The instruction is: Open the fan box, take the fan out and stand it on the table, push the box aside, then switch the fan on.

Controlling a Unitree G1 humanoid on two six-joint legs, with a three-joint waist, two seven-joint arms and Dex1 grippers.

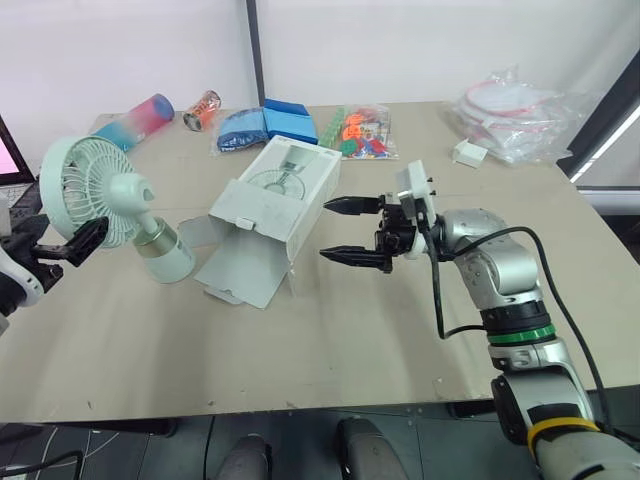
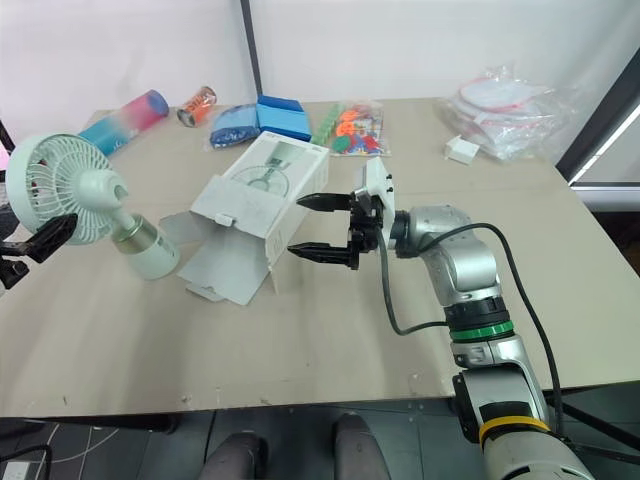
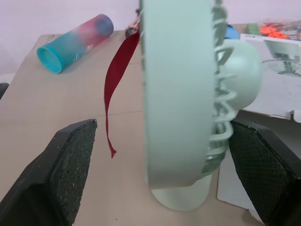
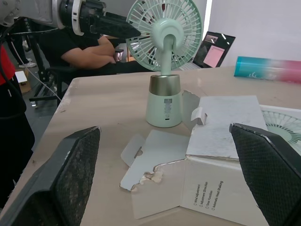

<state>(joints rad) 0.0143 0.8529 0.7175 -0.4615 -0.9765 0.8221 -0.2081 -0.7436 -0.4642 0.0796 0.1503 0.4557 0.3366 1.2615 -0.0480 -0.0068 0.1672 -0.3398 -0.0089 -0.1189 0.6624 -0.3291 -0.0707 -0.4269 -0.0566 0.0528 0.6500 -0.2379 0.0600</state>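
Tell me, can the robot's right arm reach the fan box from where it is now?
Probably yes. The right end effector hangs open just beside the fan box, with only bare table between them. The fan stands on the box's far side, out of the way.

We see bright, even, diffuse light, seemingly from overhead. Table (image 1: 330, 350) uniformly lit, no hard shadows. We note only soft, short shadows under fan box (image 1: 280, 195) flaps and beside fan (image 1: 100, 190) base. White wall (image 1: 420, 45) near washed out. Small glints on plastic bags (image 1: 505, 110). In right wrist view, background behind fan glares white, while person (image 4: 89, 52) sits in dimmer area.
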